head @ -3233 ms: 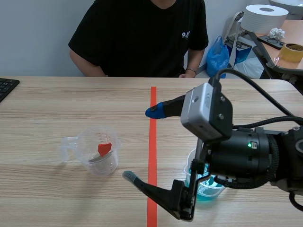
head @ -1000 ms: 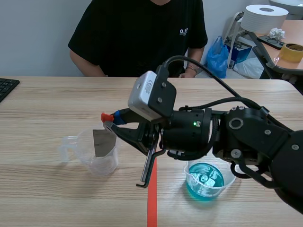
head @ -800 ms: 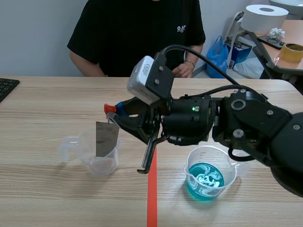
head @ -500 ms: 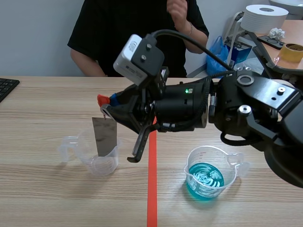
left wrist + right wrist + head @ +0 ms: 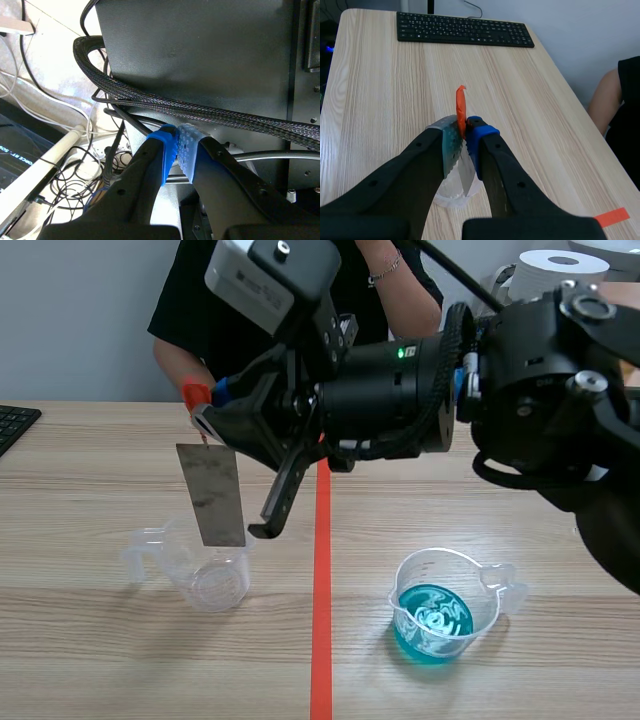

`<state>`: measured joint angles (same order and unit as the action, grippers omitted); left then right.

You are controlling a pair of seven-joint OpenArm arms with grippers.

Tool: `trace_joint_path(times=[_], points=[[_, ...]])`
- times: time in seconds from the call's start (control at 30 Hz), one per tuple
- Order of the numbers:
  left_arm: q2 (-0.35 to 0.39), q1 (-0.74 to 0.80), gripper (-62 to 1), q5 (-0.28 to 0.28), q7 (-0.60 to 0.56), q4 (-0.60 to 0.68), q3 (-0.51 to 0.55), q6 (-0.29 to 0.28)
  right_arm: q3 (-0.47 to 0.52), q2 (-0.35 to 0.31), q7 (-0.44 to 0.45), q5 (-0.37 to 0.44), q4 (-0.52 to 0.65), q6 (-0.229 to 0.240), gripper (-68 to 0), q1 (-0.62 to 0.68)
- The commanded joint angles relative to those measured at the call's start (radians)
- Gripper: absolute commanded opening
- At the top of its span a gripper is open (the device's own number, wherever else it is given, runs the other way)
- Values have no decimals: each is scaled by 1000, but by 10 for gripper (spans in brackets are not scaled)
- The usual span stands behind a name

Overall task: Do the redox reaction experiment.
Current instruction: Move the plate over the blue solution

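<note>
Metal strip (image 5: pixel 212 495) hangs down, clamped in the right pincer (image 5: pixel 207 412).

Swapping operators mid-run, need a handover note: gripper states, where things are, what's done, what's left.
Left gripper: shut on nothing, parked beside cables.
Right gripper: shut on the metal strip at its orange-red tab. The strip hangs over the empty cup, left of the tape line.
Blue-liquid cup: stands right of the line.
Done: strip gripped.
Left: probably carry it across and dip it in the blue liquid.
</note>
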<state>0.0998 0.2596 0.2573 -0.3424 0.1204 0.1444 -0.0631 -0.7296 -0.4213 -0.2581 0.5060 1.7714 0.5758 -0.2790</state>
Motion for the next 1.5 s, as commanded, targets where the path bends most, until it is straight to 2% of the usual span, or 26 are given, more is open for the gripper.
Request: trace_joint_path(times=[0.0, 0.47, 0.87, 1.0, 1.13, 1.33, 1.47], points=[[0, 3, -567, -2, -5, 11, 2, -2, 23, 0, -5, 30, 38, -8, -669, -20], [0, 3, -567, -2, -5, 11, 2, -2, 193, -3, -269, 251, 209, -7, -669, -20], [0, 3, -567, -2, -5, 11, 2, -2, 371, -7, -480, 453, 226, -7, -669, -14], [0, 3, -567, -2, -5, 11, 2, -2, 420, -8, -547, 499, 226, -7, -669, -14], [1, 3, -567, -2, -5, 11, 2, -2, 462, -40, -552, 531, 230, -6, -669, -2], [1, 3, -567, -2, -5, 11, 2, -2, 533, -66, -543, 532, 270, 2, -669, 83], [0, 3, -567, -2, -5, 11, 2, -2, 565, -90, -536, 531, 325, 27, -669, 157]])
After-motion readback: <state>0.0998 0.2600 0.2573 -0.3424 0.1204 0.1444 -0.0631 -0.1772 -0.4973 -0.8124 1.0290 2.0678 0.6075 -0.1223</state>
